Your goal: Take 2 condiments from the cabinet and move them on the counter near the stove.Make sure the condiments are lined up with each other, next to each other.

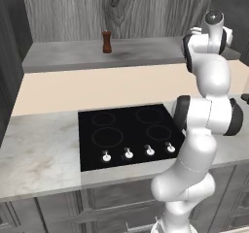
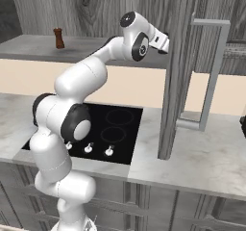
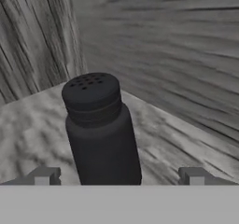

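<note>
Shaker (image 3: 101, 129), black with a perforated cap, stood upright on the cabinet's grey mottled shelf (image 3: 32, 129), between the two fingertips (image 3: 44, 176) of the tool (image 3: 119, 178), which was spread wide and grasping nothing. Wood-grain cabinet walls (image 3: 177, 55) closed in at twelve and nine o'clock. The reddish-brown mill (image 1: 106, 41) stood well apart on the same shelf, above the stove (image 1: 129, 130) and marbled bench (image 1: 39, 154). An open cabinet door (image 2: 175, 66) hung beside the arm.
</note>
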